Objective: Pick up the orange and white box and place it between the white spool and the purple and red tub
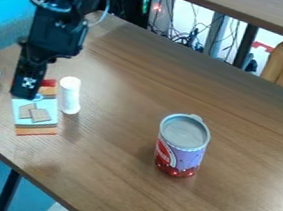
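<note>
my gripper [26, 90] over one printed box [36, 120], left of the frame.
i can't tell if it's open or closed; slow, straight movement would best spare the one white cylinder [70, 96] just beside the box; one printed can [180, 149] stands right of centre.
</note>
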